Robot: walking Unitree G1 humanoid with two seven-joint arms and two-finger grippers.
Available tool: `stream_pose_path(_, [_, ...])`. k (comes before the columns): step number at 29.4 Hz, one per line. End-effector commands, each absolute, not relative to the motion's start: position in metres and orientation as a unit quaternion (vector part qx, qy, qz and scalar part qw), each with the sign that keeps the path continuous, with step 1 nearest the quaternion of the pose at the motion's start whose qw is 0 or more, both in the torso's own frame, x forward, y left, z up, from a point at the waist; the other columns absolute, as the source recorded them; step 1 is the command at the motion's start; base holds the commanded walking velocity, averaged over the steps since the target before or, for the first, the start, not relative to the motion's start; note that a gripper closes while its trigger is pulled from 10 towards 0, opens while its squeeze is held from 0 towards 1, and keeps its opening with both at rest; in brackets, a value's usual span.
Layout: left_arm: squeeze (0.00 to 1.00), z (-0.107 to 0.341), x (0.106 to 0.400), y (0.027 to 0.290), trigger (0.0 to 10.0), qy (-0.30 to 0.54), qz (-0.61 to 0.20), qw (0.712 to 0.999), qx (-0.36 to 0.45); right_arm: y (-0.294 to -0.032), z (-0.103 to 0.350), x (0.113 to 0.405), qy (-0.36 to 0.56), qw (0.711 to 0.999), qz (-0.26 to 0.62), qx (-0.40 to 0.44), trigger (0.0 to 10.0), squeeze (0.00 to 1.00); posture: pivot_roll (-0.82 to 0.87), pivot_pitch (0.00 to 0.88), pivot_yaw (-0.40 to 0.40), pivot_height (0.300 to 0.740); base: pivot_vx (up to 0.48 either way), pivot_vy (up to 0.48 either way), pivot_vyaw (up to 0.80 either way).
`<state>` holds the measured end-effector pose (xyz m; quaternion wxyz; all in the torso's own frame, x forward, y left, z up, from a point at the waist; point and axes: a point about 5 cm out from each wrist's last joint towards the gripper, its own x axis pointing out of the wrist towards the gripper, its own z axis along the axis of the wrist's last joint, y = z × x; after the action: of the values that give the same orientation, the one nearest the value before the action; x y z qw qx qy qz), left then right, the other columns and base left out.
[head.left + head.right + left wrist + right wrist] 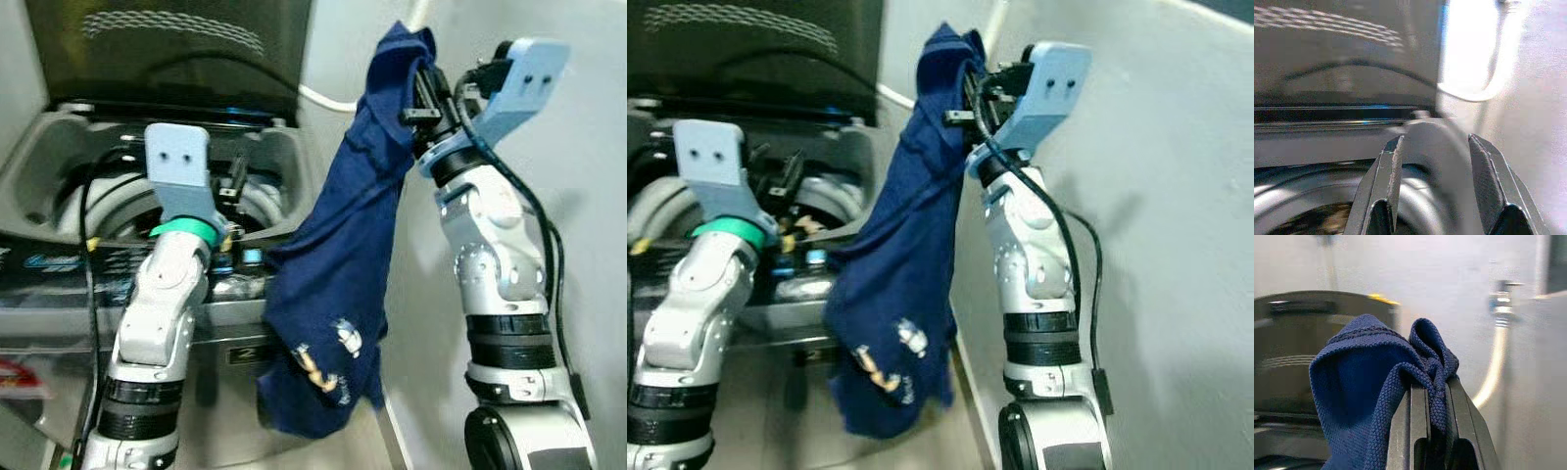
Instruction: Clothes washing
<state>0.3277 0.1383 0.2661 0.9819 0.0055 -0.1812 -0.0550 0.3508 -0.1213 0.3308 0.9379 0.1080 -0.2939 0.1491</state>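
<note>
The right hand (423,98) is pinching a navy blue shirt (338,264) by a bunched fold at its top, lifting it high so the cloth is hanging free beside the open washing machine (59,147), likely so it clears the rim on the way in. The left hand (1432,188) is hovering over the drum (1312,210) with its fingers spread and empty, probably waiting to guide the fabric down.
</note>
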Motion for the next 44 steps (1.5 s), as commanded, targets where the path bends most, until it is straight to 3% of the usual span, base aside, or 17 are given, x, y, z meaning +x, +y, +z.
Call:
stream_pose_path(1, [0.00, 0.2650, 0.3264, 0.1330, 10.0, -0.178, -0.069, 0.982, -0.002, -0.1260, 0.3368, 0.3473, -0.311, 0.933, 0.144, 0.112, 10.0, 0.00, 0.01, 0.021, -0.080, 0.740, 0.000, 0.000, 0.00])
stream_pose_path(32, [0.00, 0.2694, 0.3255, 0.1305, 10.0, -0.186, -0.077, 0.979, -0.018, -0.1216, 0.3341, 0.3467, -0.308, 0.932, 0.158, 0.110, 10.0, 0.00, 0.01, 0.014, -0.083, 0.740, 0.000, 0.432, 0.00])
stream_pose_path(44, [0.00, 0.2628, 0.3232, 0.1358, 10.0, -0.171, -0.056, 0.984, -0.004, -0.1162, 0.3334, 0.3509, -0.303, 0.931, 0.171, 0.113, 10.0, 0.00, 0.03, 0.010, -0.114, 0.740, 0.000, 0.000, 0.00])
